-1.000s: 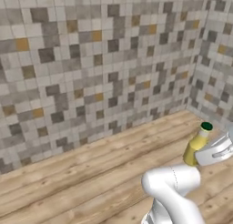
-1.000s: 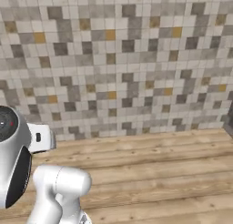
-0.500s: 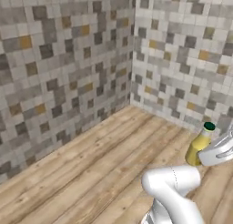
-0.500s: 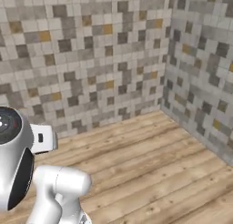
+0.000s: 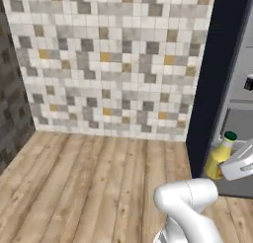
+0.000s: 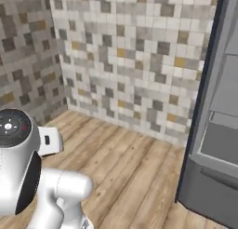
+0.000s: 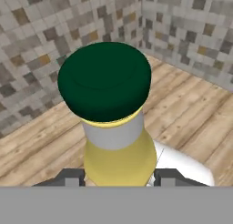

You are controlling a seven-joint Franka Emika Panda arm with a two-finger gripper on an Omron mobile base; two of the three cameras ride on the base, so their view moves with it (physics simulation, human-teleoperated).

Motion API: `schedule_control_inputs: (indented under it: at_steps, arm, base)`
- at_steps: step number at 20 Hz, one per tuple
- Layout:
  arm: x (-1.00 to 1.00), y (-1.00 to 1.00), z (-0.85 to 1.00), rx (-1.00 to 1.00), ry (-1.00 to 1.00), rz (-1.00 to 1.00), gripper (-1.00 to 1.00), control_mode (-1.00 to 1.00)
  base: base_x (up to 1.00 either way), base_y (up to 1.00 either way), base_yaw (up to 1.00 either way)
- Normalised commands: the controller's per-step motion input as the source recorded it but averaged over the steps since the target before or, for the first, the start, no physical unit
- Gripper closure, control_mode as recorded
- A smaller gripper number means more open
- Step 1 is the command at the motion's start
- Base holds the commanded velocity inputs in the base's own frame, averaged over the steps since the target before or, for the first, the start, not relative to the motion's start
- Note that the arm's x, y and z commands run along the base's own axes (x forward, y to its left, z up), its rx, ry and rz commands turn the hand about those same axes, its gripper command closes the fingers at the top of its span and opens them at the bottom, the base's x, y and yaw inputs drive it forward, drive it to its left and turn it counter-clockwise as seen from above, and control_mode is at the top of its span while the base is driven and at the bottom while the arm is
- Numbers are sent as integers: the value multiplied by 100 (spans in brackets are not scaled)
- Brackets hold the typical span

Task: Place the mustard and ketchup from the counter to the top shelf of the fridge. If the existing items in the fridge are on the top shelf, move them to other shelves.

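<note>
Yellow mustard (image 5: pixel 218 160) sits clamped in the claw (image 7: pixel 116 175) beside the navy-sided fridge (image 5: pixel 217 79).

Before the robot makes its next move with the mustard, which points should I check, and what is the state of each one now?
1. Mustard held in the tool, a finger on each side: ok.
2. Green cap on the bottle: ok.
3. Mustard upright beside the arm: ok.
4. Fridge open, grey interior facing the robot: ok.
5. Top shelf free of the existing items: cannot tell.
6. Wooden floor toward the fridge free of obstacles: ok.
</note>
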Motion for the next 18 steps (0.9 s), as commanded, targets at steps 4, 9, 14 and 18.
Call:
schedule_control_inputs:
  at_steps: [4, 9, 14, 18]
  arm:
    - [0, 0, 0, 0, 0, 0, 100, 100]
    - [0, 0, 0, 0, 0, 0, 100, 100]
    - [0, 0, 0, 0, 0, 0, 100, 100]
    - [0, 0, 0, 0, 0, 0, 100, 100]
  base:
    - [0, 24, -96]
    - [24, 20, -87]
    - [93, 1, -29]
    - [93, -3, 2]
